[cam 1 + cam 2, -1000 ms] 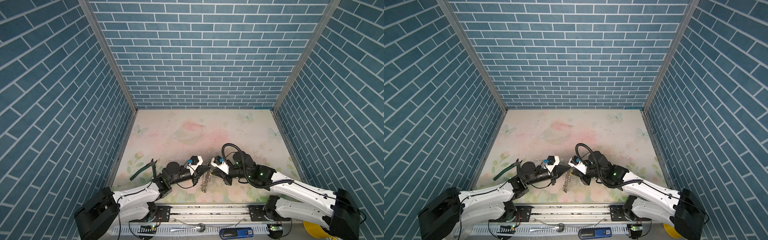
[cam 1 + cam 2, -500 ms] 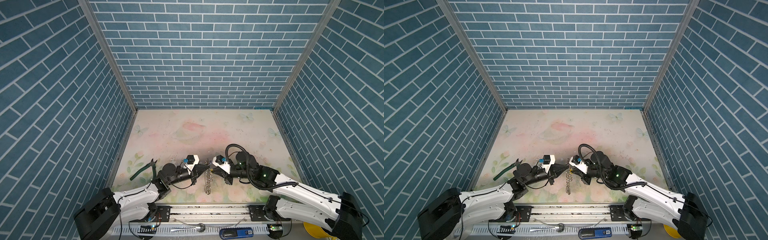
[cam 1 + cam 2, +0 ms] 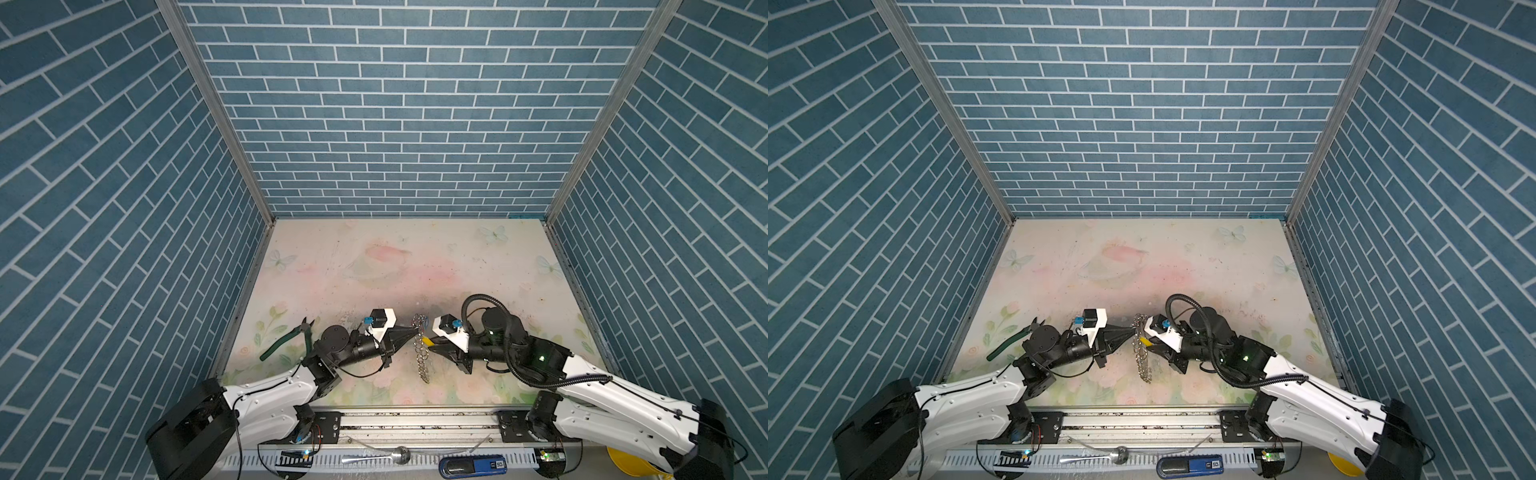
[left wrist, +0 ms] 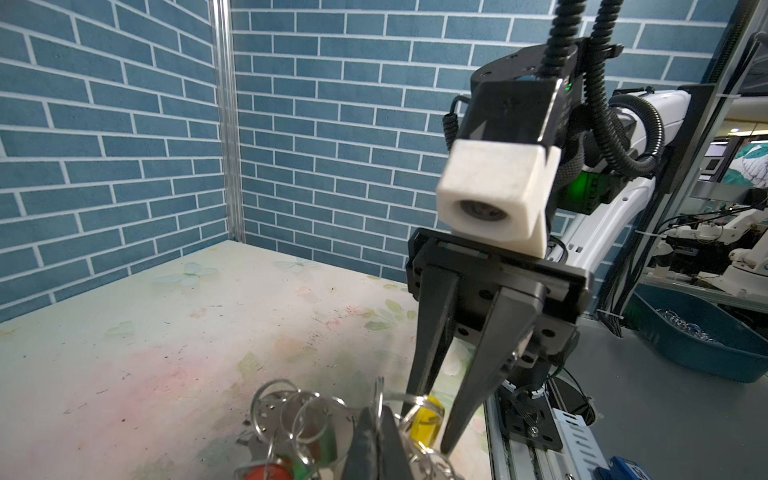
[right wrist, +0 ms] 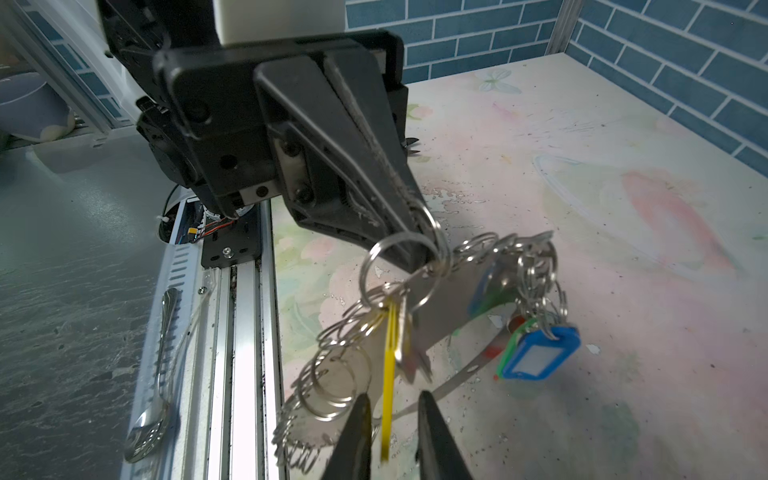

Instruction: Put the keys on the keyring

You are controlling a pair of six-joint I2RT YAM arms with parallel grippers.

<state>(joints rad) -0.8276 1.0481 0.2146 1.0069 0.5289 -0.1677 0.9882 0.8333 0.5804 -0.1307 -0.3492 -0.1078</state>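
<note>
Your left fingers [image 3: 400,335] were shut on one silver ring of the keyring [image 3: 422,360], lower middle of the frame in both top views. In the right wrist view those fingers [image 5: 365,174] pinched the ring at their very tips. The keyring [image 5: 332,374] hung from that pinch, its chain of rings trailing down toward the near edge of the tabletop [image 3: 374,266]. Could not tell whether the low end touched.

Your right fingers [image 4: 432,332] stood apart, one on each side of the yellow-tagged key [image 5: 390,357], with a gap on each side of the tag. That key hung from the rings just under the left tips.

A blue tag [image 5: 540,355] hung at the right of the right wrist frame. A red tag [image 4: 266,471] showed at the bottom of the left wrist frame. Green-handled pliers [image 3: 291,338] lay on the tabletop, left of your left arm.
</note>
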